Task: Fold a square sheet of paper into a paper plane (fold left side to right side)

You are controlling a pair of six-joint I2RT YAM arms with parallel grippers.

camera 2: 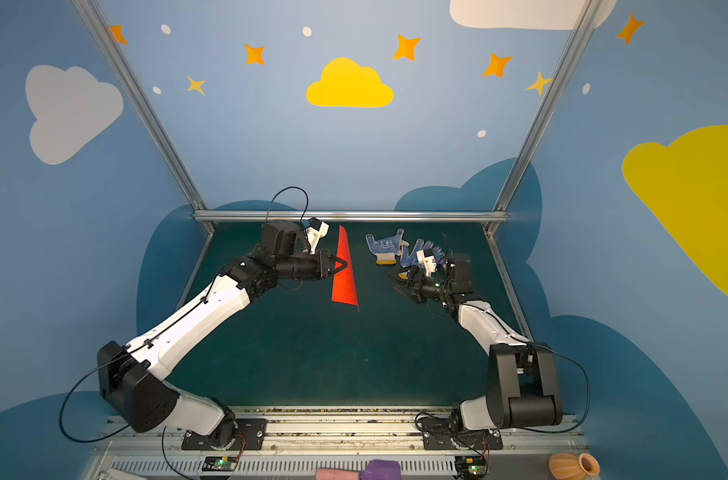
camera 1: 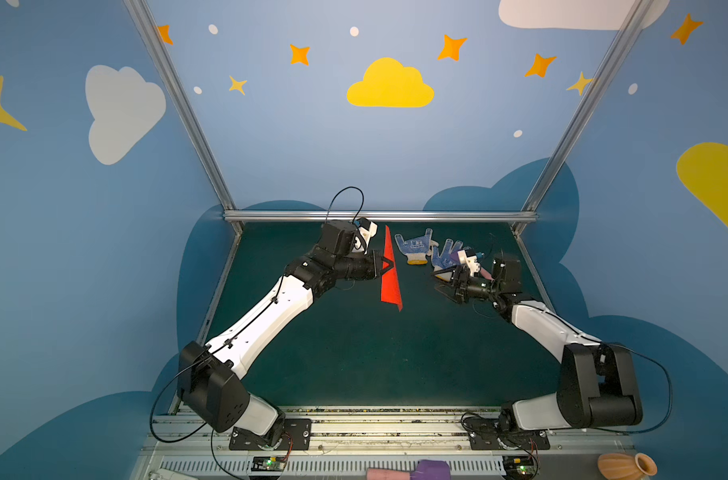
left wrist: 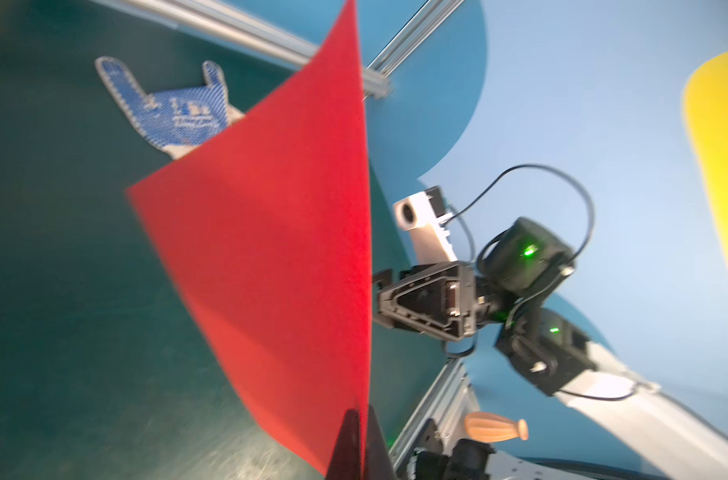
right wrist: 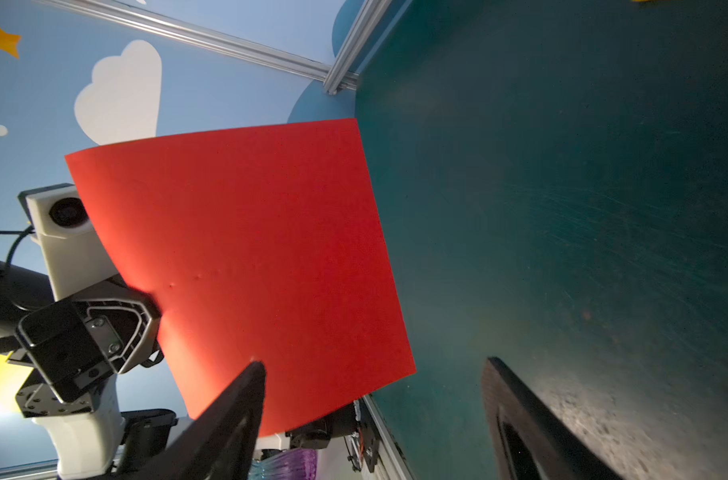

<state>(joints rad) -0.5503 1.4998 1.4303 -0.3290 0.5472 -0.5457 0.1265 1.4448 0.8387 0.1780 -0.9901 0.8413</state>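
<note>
Green tabletop (camera 1: 354,357) open across lower frame, with square sheet of paper (camera 1: 391,289) upright at upper centre, one edge pinched in clamped left gripper (camera 1: 391,266), right gripper (camera 1: 443,282) spread wide and released, apart to right near gloves (camera 1: 414,247).

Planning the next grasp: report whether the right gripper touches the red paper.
Apart: both top views show bare mat between the right gripper and the red paper.

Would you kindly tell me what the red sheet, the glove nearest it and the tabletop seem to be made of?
The red sheet: thin matte paper, apparently; it bows smoothly and shows small dimples.
The glove: knitted white fabric with blue dots, probably rubbery; the weave is visible.
The tabletop: dark green matte surface, scuffed pale; material unclear.
</note>
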